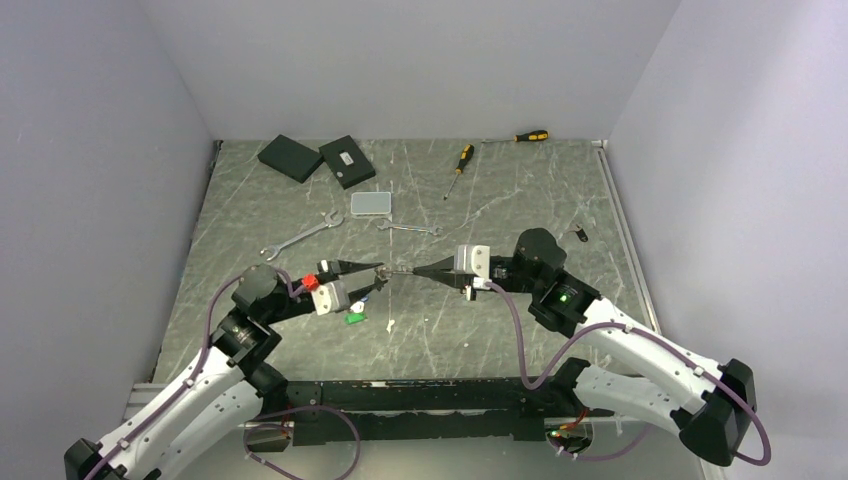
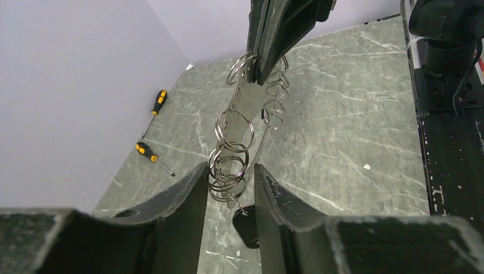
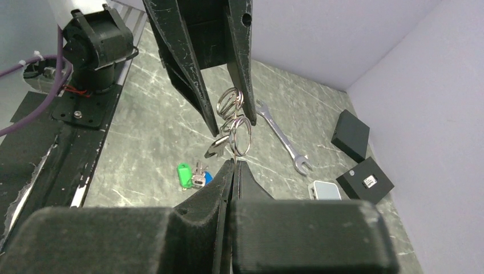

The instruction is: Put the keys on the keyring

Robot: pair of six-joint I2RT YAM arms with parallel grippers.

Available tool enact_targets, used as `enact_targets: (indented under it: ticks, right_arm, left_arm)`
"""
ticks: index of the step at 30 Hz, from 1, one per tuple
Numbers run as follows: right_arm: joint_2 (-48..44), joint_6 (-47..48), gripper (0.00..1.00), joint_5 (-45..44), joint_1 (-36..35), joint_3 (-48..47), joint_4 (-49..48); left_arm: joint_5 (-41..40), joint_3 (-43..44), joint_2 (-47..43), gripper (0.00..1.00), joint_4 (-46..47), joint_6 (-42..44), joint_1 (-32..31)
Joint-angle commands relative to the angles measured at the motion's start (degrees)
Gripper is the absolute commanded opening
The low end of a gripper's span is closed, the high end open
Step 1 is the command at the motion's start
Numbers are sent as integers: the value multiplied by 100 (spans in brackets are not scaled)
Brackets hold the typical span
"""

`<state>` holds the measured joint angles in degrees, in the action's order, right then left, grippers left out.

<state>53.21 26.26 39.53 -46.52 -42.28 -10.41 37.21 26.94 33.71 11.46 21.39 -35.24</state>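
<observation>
The keyring (image 1: 397, 271) is a flat metal strip held in the air between my two grippers, strung with several small split rings (image 2: 229, 171). My right gripper (image 3: 234, 164) is shut on the strip, its fingers (image 2: 268, 51) reaching in from the far side in the left wrist view. My left gripper (image 2: 230, 171) stands open, one finger on either side of the ring cluster. A silver key (image 3: 217, 147) and a black-headed key (image 2: 246, 225) hang from the rings. Green-tagged (image 3: 184, 174) and blue-tagged (image 3: 209, 178) keys lie on the table below. Another black key (image 1: 580, 235) lies far right.
Two spanners (image 1: 300, 235) (image 1: 410, 228) lie behind the grippers, with a clear plastic box (image 1: 371, 203) between them. Two black boxes (image 1: 291, 157) (image 1: 347, 161) and two screwdrivers (image 1: 459, 160) (image 1: 528, 136) sit along the back. A white scrap (image 1: 389, 323) lies near the green key.
</observation>
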Motion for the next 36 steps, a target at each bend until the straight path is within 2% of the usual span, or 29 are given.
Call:
enact_targets:
  ticks: [1, 10, 12, 15, 17, 19, 22, 25, 29, 32, 36]
  right_arm:
    - [-14, -134, 0, 199, -2, -72, -397]
    - [-8, -111, 0, 99, 3, -34, -340]
    - [-12, -99, 0, -3, 3, -23, -345]
    - [-34, -51, 0, -76, 2, 5, -335]
    - [-41, 20, 0, -5, 2, -11, -209]
    - [-39, 167, 0, 199, 3, -66, -4]
    - [-51, 392, 0, 444, 3, -170, 345]
    - [-205, 575, 0, 302, -6, -16, 293]
    - [-289, 1183, 0, -309, -235, 133, 533]
    - [-131, 1521, 0, -682, -485, 84, 750]
    - [53, 1659, 0, -1040, -778, 176, 507]
  left_arm:
    - [-6, 198, -41, 36, 188, 101, -18]
    - [-33, 181, -190, 16, 78, 252, -13]
    - [-24, 218, -254, 12, -97, 369, -17]
    - [-27, 324, -339, 1, -458, 580, -18]
    - [213, 483, -348, 0, -913, 832, -18]
    - [573, 757, -225, 11, -1677, 1313, -18]
    - [926, 1210, -45, 38, -2899, 2038, -17]
    - [996, 1353, -197, 55, -3411, 2182, -18]
    - [740, 1433, -474, 57, -3608, 2095, -18]
    - [867, 1488, -439, 50, -3522, 1938, -18]
    - [588, 1287, -177, 43, -2669, 1376, -18]
